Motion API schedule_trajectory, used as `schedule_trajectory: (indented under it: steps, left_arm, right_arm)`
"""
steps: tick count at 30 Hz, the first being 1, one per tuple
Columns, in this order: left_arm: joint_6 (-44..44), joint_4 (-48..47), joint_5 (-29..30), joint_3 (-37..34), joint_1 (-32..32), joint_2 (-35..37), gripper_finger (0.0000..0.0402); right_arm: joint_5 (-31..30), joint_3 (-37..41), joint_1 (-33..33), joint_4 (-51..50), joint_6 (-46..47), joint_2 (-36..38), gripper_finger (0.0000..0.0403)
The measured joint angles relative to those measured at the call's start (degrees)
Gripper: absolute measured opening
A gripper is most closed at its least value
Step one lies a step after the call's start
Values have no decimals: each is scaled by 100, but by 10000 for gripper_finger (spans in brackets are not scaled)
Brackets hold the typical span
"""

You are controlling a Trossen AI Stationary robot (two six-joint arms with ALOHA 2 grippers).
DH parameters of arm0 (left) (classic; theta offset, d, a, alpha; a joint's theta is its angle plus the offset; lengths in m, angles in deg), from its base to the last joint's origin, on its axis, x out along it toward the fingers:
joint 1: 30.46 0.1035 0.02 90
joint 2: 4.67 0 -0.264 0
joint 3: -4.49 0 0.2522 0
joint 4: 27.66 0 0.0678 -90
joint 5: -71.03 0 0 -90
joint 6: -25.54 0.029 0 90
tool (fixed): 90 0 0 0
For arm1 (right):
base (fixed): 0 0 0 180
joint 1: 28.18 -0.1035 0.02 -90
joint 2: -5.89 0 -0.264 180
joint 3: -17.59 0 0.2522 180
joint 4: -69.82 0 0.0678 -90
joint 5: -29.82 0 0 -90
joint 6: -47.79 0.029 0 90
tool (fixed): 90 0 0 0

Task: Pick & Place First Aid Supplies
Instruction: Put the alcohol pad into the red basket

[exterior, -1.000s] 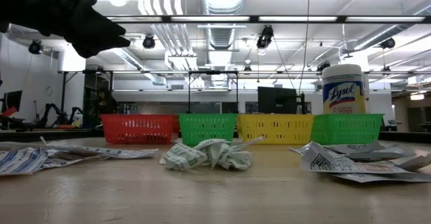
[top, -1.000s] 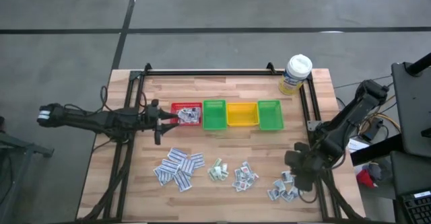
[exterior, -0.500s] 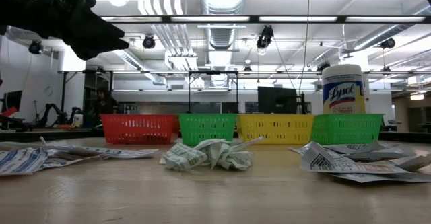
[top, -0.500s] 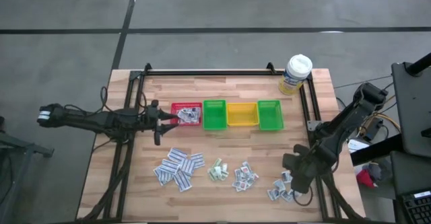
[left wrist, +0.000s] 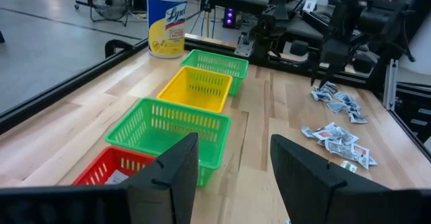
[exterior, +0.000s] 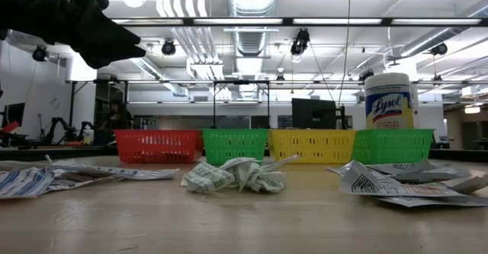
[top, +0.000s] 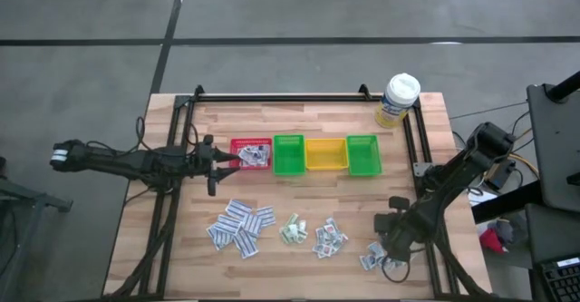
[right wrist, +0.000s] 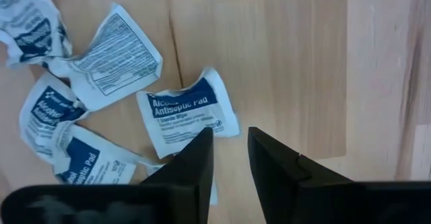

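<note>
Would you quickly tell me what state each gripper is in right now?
Left gripper: open, empty, at the red bin.
Right gripper: jaws slightly apart, holding nothing, just above the alcohol pad packets.

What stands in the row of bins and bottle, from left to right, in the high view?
Red plastic bin → green plastic bin → yellow plastic bin → second green plastic bin → white-capped bottle with yellow label.
</note>
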Motion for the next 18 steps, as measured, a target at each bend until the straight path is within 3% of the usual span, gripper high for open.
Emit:
schedule_trajectory:
  steps: [5,18]
  left_arm:
    - [-1,0,0,0,0,0,179]
    - [-9,4,2,0,0,0,179]
  right_arm:
    - [-3,0,20,-13,-12,-163,104]
    - [35,11,249,-6,-367,-642,83]
